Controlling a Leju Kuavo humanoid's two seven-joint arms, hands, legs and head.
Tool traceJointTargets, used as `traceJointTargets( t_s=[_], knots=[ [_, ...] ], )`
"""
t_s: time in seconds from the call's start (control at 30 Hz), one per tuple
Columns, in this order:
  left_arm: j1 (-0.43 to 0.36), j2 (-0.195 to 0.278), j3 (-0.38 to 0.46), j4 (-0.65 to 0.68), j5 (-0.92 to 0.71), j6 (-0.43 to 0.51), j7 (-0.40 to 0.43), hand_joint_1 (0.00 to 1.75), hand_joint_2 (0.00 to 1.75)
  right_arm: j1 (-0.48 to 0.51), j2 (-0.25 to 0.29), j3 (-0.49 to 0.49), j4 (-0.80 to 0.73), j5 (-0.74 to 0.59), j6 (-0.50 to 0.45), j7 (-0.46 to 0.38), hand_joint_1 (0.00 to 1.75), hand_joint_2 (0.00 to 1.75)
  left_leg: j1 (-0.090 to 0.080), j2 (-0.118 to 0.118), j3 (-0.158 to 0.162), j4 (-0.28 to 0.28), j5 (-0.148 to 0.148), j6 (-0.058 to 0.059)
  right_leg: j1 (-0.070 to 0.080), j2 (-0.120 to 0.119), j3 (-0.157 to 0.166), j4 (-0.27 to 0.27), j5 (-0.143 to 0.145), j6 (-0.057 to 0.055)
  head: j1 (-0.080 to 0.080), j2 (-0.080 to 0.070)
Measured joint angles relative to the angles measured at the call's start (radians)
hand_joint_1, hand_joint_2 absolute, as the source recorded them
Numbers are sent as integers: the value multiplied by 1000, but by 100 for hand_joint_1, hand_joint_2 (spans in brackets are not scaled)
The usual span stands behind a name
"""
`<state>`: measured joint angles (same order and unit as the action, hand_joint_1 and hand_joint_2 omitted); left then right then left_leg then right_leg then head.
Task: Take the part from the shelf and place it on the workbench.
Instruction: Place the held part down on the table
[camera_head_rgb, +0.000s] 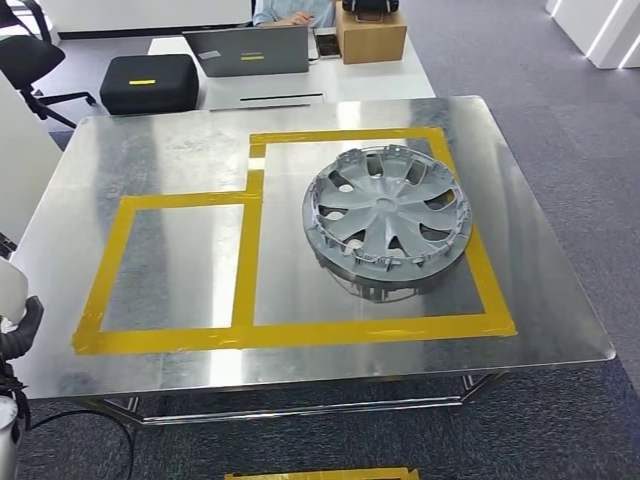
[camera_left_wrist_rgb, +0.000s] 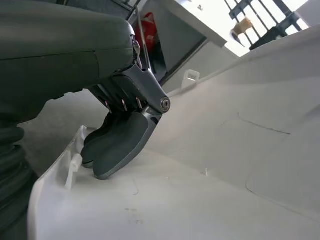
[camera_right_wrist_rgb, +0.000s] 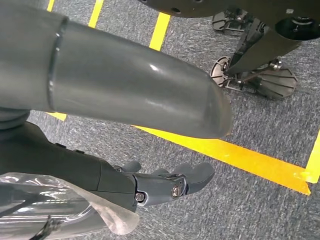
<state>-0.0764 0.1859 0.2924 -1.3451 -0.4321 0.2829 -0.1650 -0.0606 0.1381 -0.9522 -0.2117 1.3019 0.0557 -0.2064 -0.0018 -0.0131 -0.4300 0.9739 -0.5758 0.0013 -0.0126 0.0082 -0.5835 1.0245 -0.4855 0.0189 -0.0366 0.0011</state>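
The grey plastic spoked wheel cover (camera_head_rgb: 387, 218) lies flat on the shiny metal workbench (camera_head_rgb: 543, 300), inside the larger rectangle of yellow tape (camera_head_rgb: 249, 260). The left hand (camera_left_wrist_rgb: 120, 135) has curled dark fingers closed on the edge of a white moulded panel (camera_left_wrist_rgb: 226, 165), gripping it. The right hand (camera_right_wrist_rgb: 166, 182) hangs empty over grey carpet (camera_right_wrist_rgb: 264, 125), fingers loosely extended.

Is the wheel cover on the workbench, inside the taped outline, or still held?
On the workbench: the wheel cover lies flat inside the larger yellow tape rectangle, no hand on it.
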Motion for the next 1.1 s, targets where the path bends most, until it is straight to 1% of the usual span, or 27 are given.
traceJointTargets(
  t_s=[0.07, 0.2, 0.3, 0.4, 0.53, 0.7, 0.83, 1.1],
  knots=[
    [-52, 15, -33, 67, -53, -28, 41, 175, 175, -6, 0, 5, 0, 3, 6, 8, 0, 0, 0, -1, 0, 0, 0, 0, 0, -2, 0, 0, 0, 0, 0, 0],
    [-190, 38, -121, 227, -163, -87, 118, 175, 175, -22, 0, 21, 0, 9, 14, 26, 0, 0, 0, -1, -1, 1, 0, 0, 0, -1, 2, 0, 1, 1, 0, 0],
    [-287, 41, -189, 335, -231, -126, 167, 175, 175, -34, 0, 35, 0, 14, 22, 40, 0, 0, 0, -1, -1, 2, 1, 0, 0, 0, 2, 0, 2, 2, 0, 0],
    [-366, 41, -254, 423, -288, -171, 215, 175, 175, -44, 0, 50, 0, 15, 25, 51, 0, 0, 0, 0, -1, 2, 1, 0, -1, 0, 2, 0, 3, 2, 0, 0],
    [-436, 41, -318, 504, -326, -208, 248, 175, 175, -57, 1, 64, 0, 15, 24, 64, 0, 0, 0, 0, 0, 2, 1, 0, 0, 0, 1, 0, 3, 2, 0, 0],
    [-480, 41, -354, 559, -344, -224, 258, 175, 175, -63, 1, 76, 0, 15, 24, 68, 0, 0, 0, 0, -1, 2, 1, 0, -1, 0, 1, 0, 2, 2, 0, 0],
    [-506, 42, -377, 591, -381, -233, 285, 0, 175, -67, 1, 84, 0, 13, 25, 75, 0, 0, 0, 0, -2, 2, 1, 0, -1, 0, 2, 0, 3, 2, 0, 0],
    [-515, 52, -392, 612, -433, -212, 326, 0, 175, -74, 4, 109, 0, -4, 26, 88, 0, 0, 0, 0, -1, 2, 1, 0, 0, 1, 2, 0, 3, 2, 0, 0]
  ],
)
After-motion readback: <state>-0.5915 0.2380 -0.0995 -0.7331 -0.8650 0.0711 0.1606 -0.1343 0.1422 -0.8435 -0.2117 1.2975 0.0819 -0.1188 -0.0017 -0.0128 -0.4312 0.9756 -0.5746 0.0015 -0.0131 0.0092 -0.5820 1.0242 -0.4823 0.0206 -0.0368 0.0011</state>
